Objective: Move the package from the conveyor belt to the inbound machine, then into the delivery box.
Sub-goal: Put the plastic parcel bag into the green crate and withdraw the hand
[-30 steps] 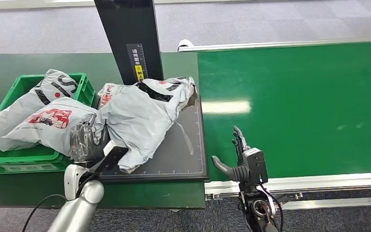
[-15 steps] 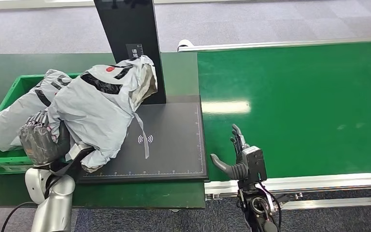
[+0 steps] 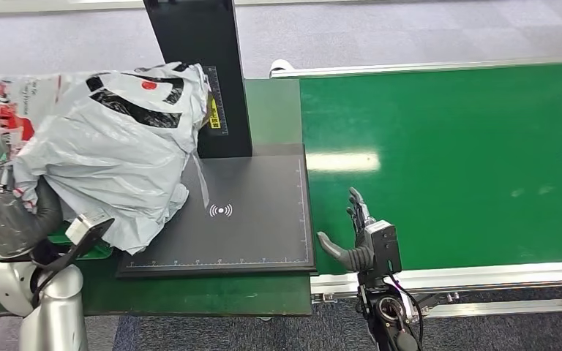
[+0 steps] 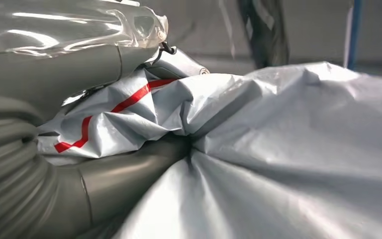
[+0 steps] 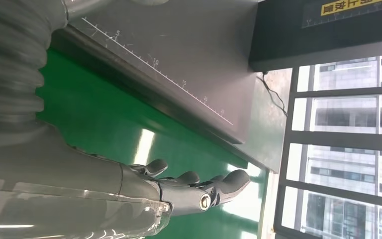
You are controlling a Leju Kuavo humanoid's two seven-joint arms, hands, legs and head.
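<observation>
Left hand (image 3: 7, 219): mine, clenched around the lower edge of the grey package (image 3: 110, 153); my thumb (image 4: 124, 174) presses into the crumpled plastic, seen close in the left wrist view.
Package: a big grey poly mailer with black and red print, lifted off the scanner plate (image 3: 256, 212). Most of it hangs left of the plate; one fold overlaps the plate's left edge. I cannot tell if that fold touches the plate.
Right hand (image 3: 355, 238): mine, released, fingers apart, nothing in it. It hovers over the green conveyor belt (image 3: 446, 161), just right of the plate's right edge. The right wrist view shows the fingers (image 5: 194, 181) stretched out above the green surface.
Scanner plate: dark, flat, white ruler marks along its border and a wireless symbol near its middle. It lies on the green table (image 3: 271, 110).
Black column (image 3: 197, 66): stands upright at the back of the plate; the package's top corner is in front of its left side.
Green box (image 3: 80, 252): only a strip of rim visible, left of the plate, under the package and beside my left hand.
</observation>
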